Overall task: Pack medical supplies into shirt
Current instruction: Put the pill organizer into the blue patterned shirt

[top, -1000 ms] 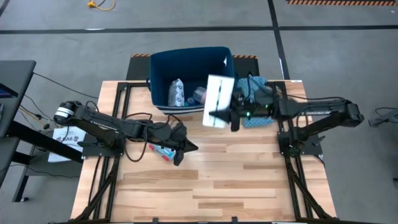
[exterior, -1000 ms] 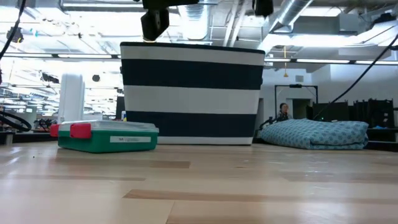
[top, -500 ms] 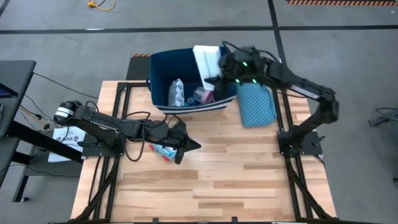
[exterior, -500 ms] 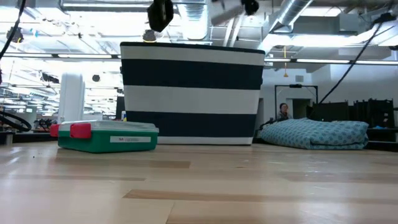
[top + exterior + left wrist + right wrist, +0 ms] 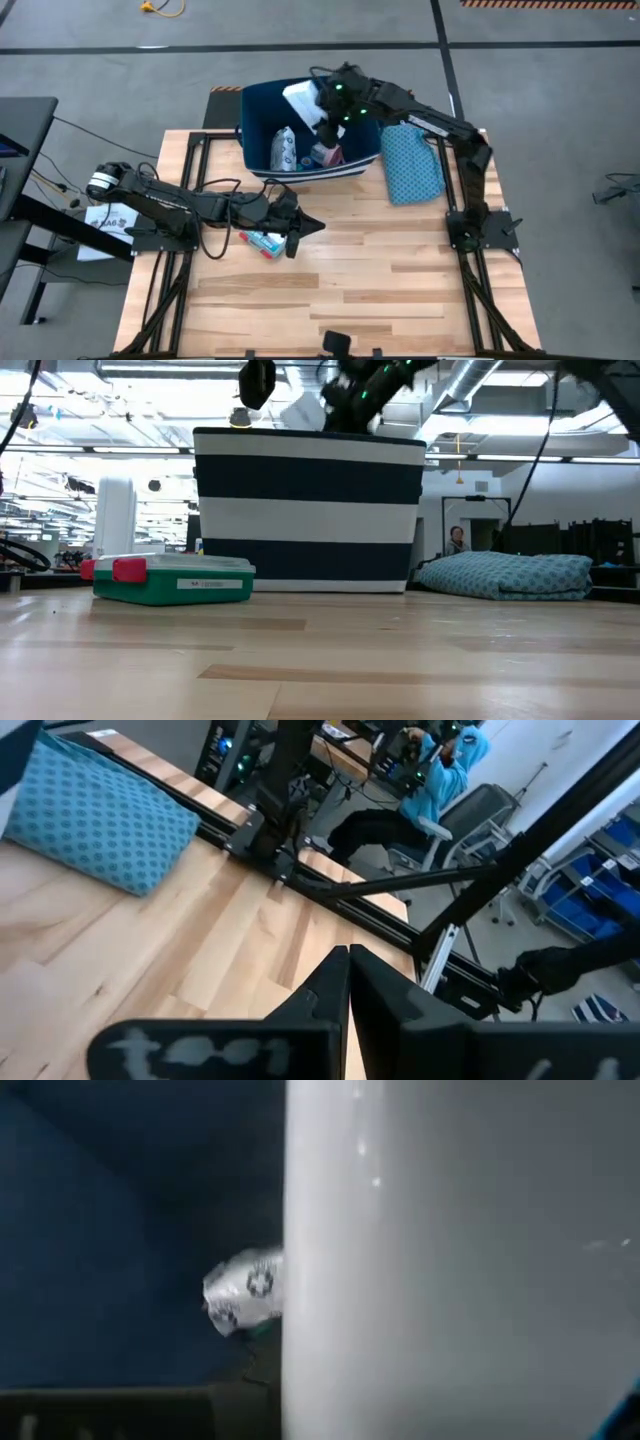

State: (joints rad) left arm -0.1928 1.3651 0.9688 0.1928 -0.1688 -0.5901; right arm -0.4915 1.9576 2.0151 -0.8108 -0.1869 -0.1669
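Observation:
My right gripper [image 5: 328,103] reaches over the navy-and-white striped bin [image 5: 258,150] and holds a flat white box [image 5: 302,100], which fills the right wrist view [image 5: 450,1260]. A white printed pouch [image 5: 285,148] and a pink item [image 5: 326,155] lie inside the bin. My left gripper [image 5: 306,227] is shut and hovers beside a green box with red clasps [image 5: 262,241], which lies flat on the table. A folded teal dotted cloth [image 5: 410,165] lies on the table to the right of the bin. My right gripper holds the white box by its right-hand end [image 5: 316,103], coming at it from the table's right side. The box is lifted clear and tilted above the bin's open top [image 5: 300,410]. The fingers themselves are hidden behind the box in the wrist view.
The bin [image 5: 310,510] stands at the table's far edge, with the teal cloth [image 5: 510,575] to its right and the green box [image 5: 170,578] nearer on the left. Bare wood [image 5: 380,290] spreads across the near half. A person in a blue top [image 5: 445,760] sits beyond the table.
My right gripper has carried the white box from above the bin's near right corner toward the far edge and then leftward, and the box has turned as it went. It now hangs over the bin's opening, just above the rim.

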